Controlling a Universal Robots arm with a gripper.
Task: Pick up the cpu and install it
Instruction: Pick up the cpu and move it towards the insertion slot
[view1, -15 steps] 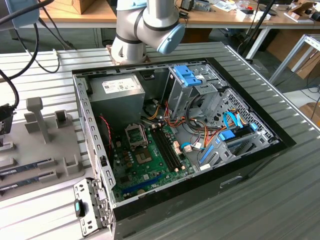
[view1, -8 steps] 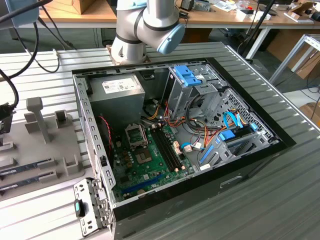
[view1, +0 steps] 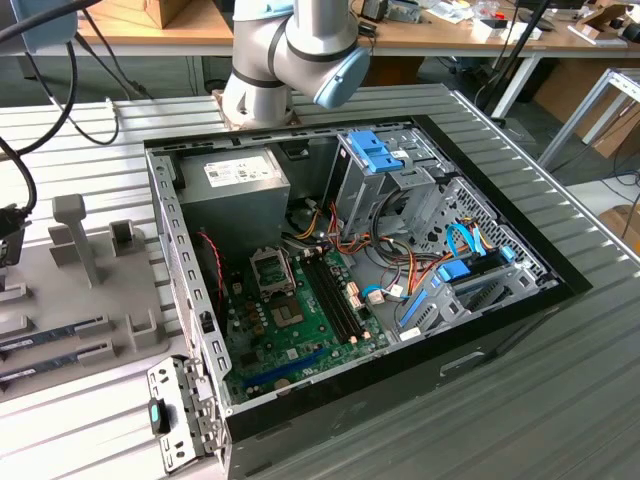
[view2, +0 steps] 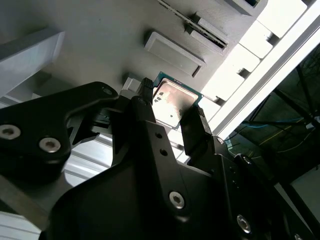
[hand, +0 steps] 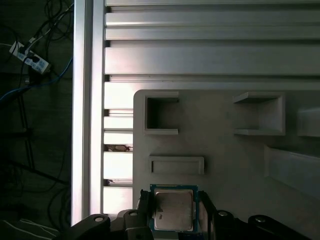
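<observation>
this looks like the pick-up step: near the edge of the grey tray (hand: 235, 170) the gripper (view2: 171, 104) sits with its fingers (view2: 192, 127) narrowed against two opposite sides of the cpu (hand: 172, 211), seemingly holding it, and lifting calls for a firm, level hold.

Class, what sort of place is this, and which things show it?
Probably a robotics lab or workshop: a robot arm stands by an open computer case lying on a slatted metal table, with cluttered wooden benches behind.
</observation>
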